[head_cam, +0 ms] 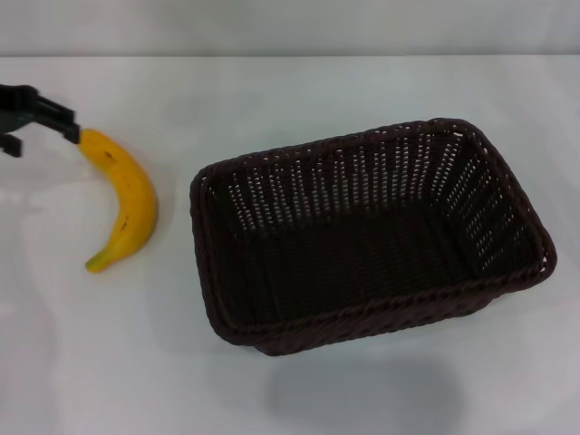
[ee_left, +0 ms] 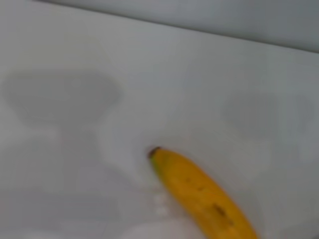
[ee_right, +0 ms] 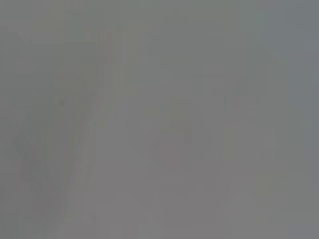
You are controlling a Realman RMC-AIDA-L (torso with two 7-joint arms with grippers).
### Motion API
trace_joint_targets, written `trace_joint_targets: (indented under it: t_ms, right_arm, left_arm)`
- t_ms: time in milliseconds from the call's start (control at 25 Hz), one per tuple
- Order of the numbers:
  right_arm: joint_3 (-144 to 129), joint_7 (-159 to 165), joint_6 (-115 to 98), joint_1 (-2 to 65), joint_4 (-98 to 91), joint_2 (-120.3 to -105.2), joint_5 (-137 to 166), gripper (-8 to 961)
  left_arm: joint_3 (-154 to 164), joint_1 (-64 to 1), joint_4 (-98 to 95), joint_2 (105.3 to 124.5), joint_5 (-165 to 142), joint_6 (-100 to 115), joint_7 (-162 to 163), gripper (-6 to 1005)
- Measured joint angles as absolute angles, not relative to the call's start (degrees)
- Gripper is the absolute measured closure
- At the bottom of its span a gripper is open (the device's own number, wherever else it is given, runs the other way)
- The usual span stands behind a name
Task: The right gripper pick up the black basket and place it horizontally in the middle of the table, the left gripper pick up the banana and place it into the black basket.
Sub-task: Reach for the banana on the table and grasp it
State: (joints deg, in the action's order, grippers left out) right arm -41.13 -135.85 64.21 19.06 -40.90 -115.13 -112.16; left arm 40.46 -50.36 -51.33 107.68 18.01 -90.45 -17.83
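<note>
Basket (head_cam: 372,240) sits lengthwise mid-table (head_cam: 272,91). Banana (head_cam: 124,201) lies left of it, untouched. Left gripper (head_cam: 36,116) at banana's far end, jaws open. Next: close on banana, lift, carry into basket. Right gripper unseen.

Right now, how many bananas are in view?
1. The banana lies on the table, left of the black basket and outside it, with the left gripper at its far end.
</note>
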Motion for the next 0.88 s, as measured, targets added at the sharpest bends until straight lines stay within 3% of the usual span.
trace_joint_targets:
  t_ms: [480, 760, 880]
  right_arm:
    - [-40.65, -144.1, 64.18, 18.88, -35.19, -115.13, -114.73, 571]
    - [-39.86, -146.44, 64.82, 18.75, -34.69, -115.17, -115.44, 570]
    - [-39.46, -147.11, 64.85, 18.73, -34.35, -115.18, -116.01, 570]
  left_arm:
    - [43.58, -54.49, -40.68, 110.25, 15.18, -81.77, -10.24, 124]
    - [43.15, -54.11, -39.86, 112.38, 15.71, -79.3, -6.02, 124]
    - [43.09, -54.18, -37.39, 112.47, 16.85, -78.21, -5.1, 125]
